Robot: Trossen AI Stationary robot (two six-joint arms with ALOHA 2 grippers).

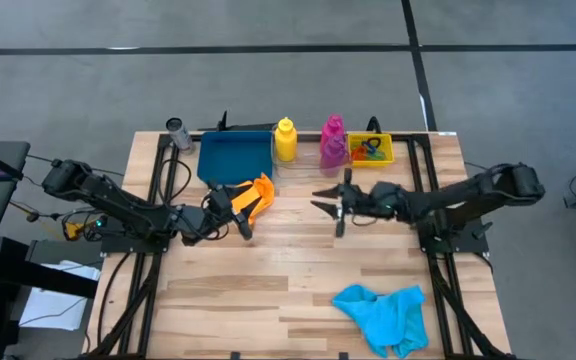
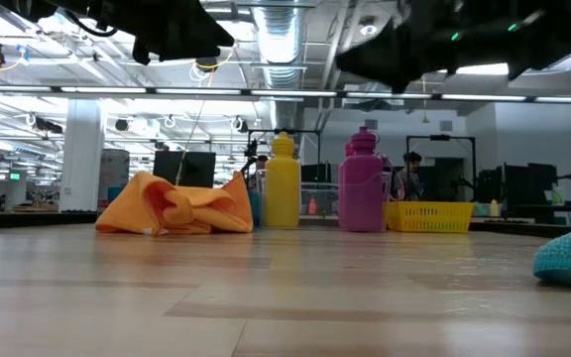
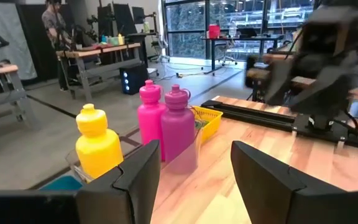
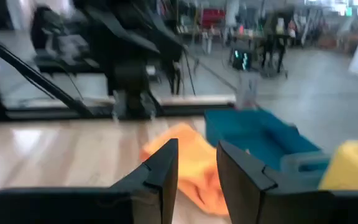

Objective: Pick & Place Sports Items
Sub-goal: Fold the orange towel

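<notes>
From above, the blue rectangular plastic tray (image 1: 234, 157) sits at the far edge of the wooden table (image 1: 268, 290), and I place everything else by it. A crumpled orange cloth (image 1: 256, 193) lies against the tray's near right corner. Just right of the tray stands a yellow plastic bottle (image 1: 285, 139), then a magenta plastic bottle (image 1: 332, 128) with a purple plastic bottle (image 1: 334, 151) in front of it, then a small yellow mesh bin (image 1: 381, 150) holding several small coloured elastic rings (image 1: 369, 150). A crumpled cyan cloth (image 1: 383, 312) lies well apart from the tray, near the table's front right edge. The left gripper (image 1: 236, 212) hangs over the near side of the orange cloth; the right gripper (image 1: 323, 195) hangs in front of the bottles, pointing toward the tray. At table height, the orange cloth (image 2: 176, 207) rests bunched up, with the yellow bottle (image 2: 283, 182), the purple one (image 2: 362, 181) and the bin (image 2: 431, 215) upright beyond it. The left wrist view shows its fingers (image 3: 129, 180) parted and empty, the three bottles ahead. The right wrist view shows its fingers (image 4: 160, 168) slightly apart, holding nothing, pointing toward the orange cloth (image 4: 194, 165) beside the tray (image 4: 253, 137).
</notes>
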